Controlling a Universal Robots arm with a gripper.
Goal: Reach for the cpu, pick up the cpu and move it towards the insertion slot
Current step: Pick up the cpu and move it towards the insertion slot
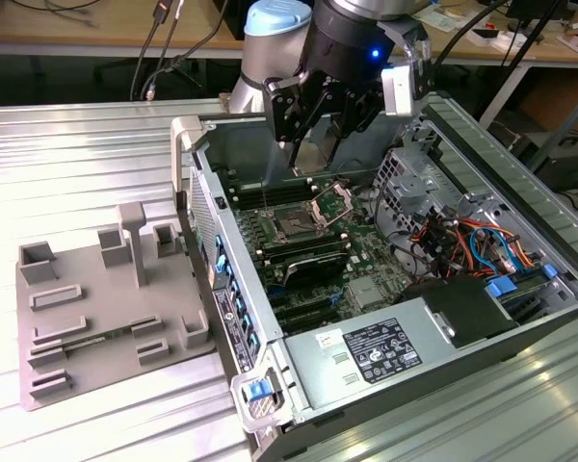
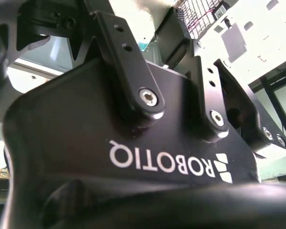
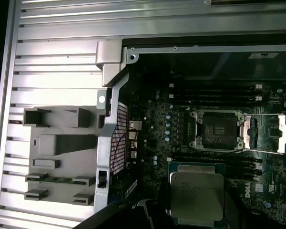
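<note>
- The gripper (image 1: 320, 135) hangs above the open computer case (image 1: 433, 356).
- The socket (image 1: 297, 227) lies below it, its metal frame (image 1: 333, 202) hinged open.
- A grey tray (image 1: 106, 308) sits at the exterior view's left, on the ribbed table (image 1: 77, 154).

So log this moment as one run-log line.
claw: above open case | cpu: held near claw, over motherboard | insertion slot: open, empty, cpu not yet over it

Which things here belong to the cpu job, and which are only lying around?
Belong to the job:
gripper
cpu, held in the gripper
insertion slot, frame open

Lying about:
grey tray
memory slots
coloured cables
</note>
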